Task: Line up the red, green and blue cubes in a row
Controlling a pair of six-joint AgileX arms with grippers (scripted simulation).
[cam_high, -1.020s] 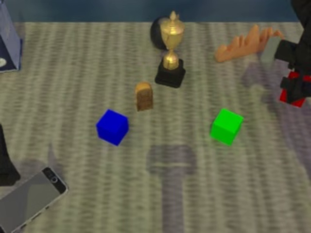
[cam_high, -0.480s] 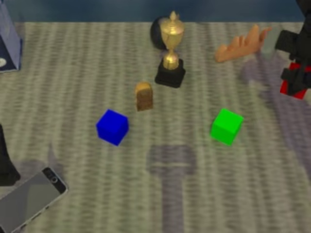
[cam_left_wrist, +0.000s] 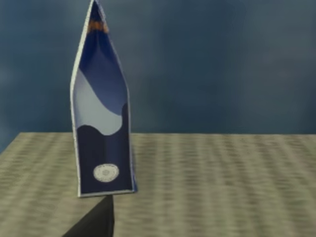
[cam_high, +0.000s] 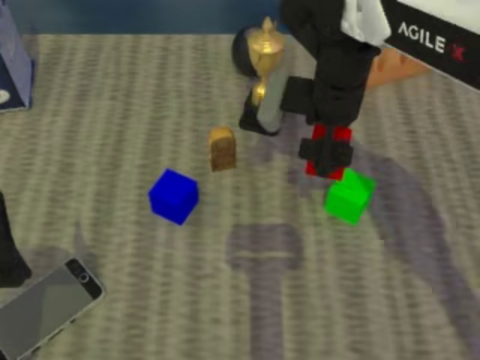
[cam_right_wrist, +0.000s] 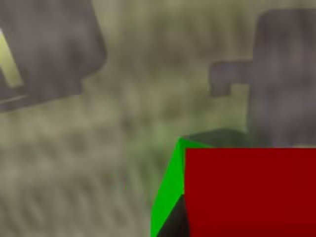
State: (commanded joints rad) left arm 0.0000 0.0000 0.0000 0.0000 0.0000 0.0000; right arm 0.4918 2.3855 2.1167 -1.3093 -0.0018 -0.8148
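Red shows between the dark fingers of the right end effector, which holds the red cube just above and beside the green cube. Judged by their plain matte faces, the cubes should be light, stiff and best pinched on two opposite flat sides. On the worktop, the blue cube sits well apart to the left. Most of the red cube is hidden by the arm. The left end effector just shows at the left edge of the top view.

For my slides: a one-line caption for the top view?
Right gripper carries the red cube over the green cube; blue cube waits apart.
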